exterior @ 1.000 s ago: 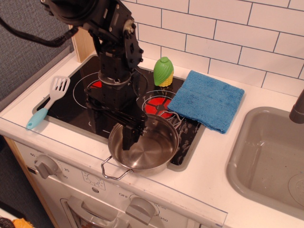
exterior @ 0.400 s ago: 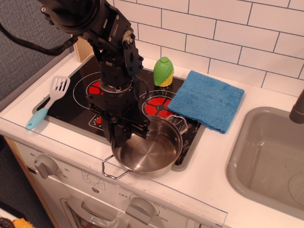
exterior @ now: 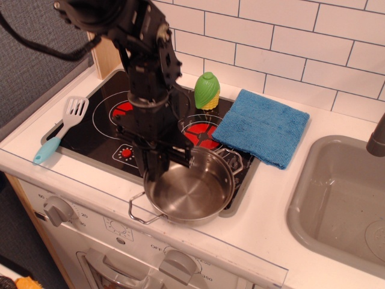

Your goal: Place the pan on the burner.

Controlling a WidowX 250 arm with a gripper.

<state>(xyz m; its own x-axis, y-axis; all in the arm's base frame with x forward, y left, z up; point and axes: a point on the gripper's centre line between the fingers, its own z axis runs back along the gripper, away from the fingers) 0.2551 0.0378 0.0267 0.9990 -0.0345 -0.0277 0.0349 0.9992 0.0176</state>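
The shiny steel pan point(exterior: 192, 191) is at the front right corner of the black cooktop point(exterior: 90, 129), overhanging its front edge, with one wire loop handle point(exterior: 139, 212) pointing front-left. My gripper point(exterior: 155, 173) comes down from above and its fingers are closed over the pan's left rim. I cannot tell whether the pan is resting or slightly lifted. The burner point(exterior: 122, 109), a red disc in clean glass at the back left, is mostly hidden behind my arm. The scuffed red disc point(exterior: 201, 133) lies just behind the pan.
A green ribbed object point(exterior: 207, 90) stands at the back of the cooktop. A blue cloth point(exterior: 261, 126) lies right of it. A spatula point(exterior: 60, 129) lies at the cooktop's left edge. A grey sink point(exterior: 340, 198) is on the right, and the cooker has knobs point(exterior: 57, 209) along its front.
My gripper closed on the pan's left rim. The pan shifted slightly to the right and forward.
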